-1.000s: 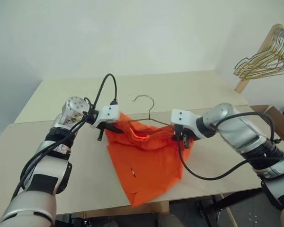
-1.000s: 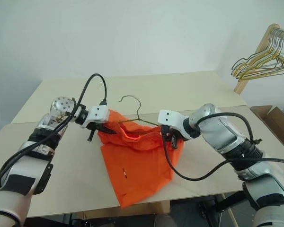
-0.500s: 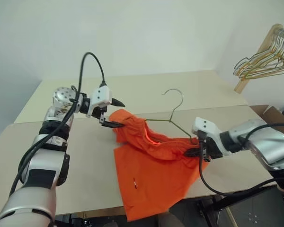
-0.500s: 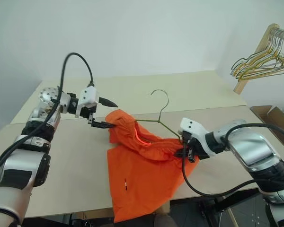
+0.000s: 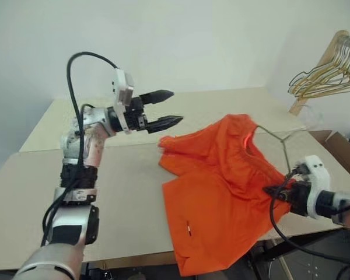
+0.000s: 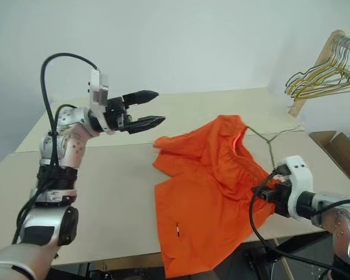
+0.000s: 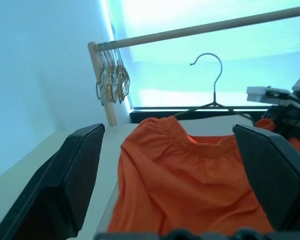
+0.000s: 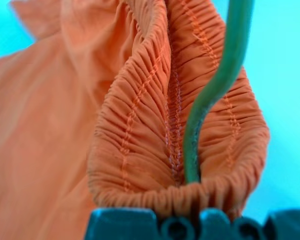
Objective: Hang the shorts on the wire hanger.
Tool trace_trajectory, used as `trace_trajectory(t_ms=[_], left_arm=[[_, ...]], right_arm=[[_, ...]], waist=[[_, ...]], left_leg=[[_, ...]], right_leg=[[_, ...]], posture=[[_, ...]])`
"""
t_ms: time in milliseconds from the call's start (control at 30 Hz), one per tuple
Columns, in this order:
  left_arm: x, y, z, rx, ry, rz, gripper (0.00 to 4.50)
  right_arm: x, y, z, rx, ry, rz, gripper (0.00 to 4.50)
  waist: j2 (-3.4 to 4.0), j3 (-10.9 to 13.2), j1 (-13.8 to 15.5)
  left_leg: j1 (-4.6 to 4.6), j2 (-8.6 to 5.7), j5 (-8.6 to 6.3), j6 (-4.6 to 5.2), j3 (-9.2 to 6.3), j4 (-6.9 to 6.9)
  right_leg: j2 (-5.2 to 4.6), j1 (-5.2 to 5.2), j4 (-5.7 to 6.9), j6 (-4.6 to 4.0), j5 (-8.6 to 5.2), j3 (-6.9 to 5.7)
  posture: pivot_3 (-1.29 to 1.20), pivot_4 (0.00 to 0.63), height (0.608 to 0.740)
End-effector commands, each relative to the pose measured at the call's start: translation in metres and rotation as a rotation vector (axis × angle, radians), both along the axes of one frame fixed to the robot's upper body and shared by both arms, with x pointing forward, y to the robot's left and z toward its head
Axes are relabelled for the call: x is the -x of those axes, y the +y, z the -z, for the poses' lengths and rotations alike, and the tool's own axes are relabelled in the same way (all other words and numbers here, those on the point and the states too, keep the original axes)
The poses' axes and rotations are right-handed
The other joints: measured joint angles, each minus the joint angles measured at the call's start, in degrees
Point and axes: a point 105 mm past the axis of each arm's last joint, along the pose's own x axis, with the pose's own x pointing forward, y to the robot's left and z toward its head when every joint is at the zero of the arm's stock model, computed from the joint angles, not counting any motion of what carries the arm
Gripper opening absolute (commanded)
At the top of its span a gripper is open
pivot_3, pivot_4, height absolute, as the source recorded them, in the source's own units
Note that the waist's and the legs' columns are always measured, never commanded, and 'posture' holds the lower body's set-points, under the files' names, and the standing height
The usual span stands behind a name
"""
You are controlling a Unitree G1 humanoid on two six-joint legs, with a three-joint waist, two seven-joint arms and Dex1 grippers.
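Over the pale surface, the left end effector hovers with its fingers spread apart, holding nothing. Right end effector is clamped on the shorts and the wire hanger, whose wire runs inside the waistband while the legs trail onto the surface.

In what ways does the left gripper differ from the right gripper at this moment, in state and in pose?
The left gripper is open and holds nothing; the right gripper is shut on the shorts and the wire hanger. The left gripper hangs high above the table, apart from the shorts; the right gripper sits low over the table's right side, pinching the waistband. Both have two black fingers.
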Motion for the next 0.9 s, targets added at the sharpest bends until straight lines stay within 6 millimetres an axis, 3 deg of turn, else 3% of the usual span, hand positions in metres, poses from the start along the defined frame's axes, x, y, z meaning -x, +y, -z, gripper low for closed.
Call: trace_trajectory(t_ms=[33,200,433,733,900], left_arm=[[0.014,-0.007,-0.018,0.054,-0.038,0.026,4.45],[0.013,-0.012,-0.021,0.078,-0.012,0.04,4.45],[0.009,-0.011,-0.027,0.093,-0.016,0.037,4.45],[0.012,-0.008,-0.034,0.092,-0.039,0.056,4.45],[0.015,-0.005,-0.037,0.104,-0.049,0.047,4.45]], right_arm=[[0.004,-0.037,-0.01,0.033,-0.07,0.244,0.0],[0.003,-0.069,-0.017,0.051,-0.092,0.453,0.0],[-0.002,-0.117,-0.044,-0.038,-0.177,0.751,0.0],[-0.003,-0.159,-0.061,-0.065,-0.099,0.893,0.0],[-0.009,-0.183,-0.08,-0.045,-0.129,0.95,0.0]], waist=[[0.19,-0.12,-0.59],[0.5,-0.31,-2.81],[0.59,-0.33,-6.2],[0.63,-0.32,-7.02],[0.65,-0.3,-7.08]], left_leg=[[0.04,0.0,0.0,0.0,0.0,-0.02],[0.24,-0.06,0.0,0.0,0.12,-0.09],[0.44,-0.1,0.0,0.0,0.22,-0.47],[0.52,-0.17,0.0,0.0,0.23,-0.48],[0.54,-0.19,0.0,0.0,0.26,-0.5]], right_leg=[[0.0,0.04,-0.02,0.0,0.0,0.0],[-0.01,0.22,-0.08,0.03,-0.02,0.13],[0.0,0.71,-0.4,0.06,-0.06,0.27],[-0.07,0.86,-0.46,0.11,-0.08,0.29],[-0.09,0.9,-0.51,0.13,-0.09,0.33]], posture=[[-0.26,0.002,0.74],[-0.28,0.003,0.74],[-0.27,0.0,0.74],[-0.25,0.0,0.74],[-0.24,0.0,0.74]])
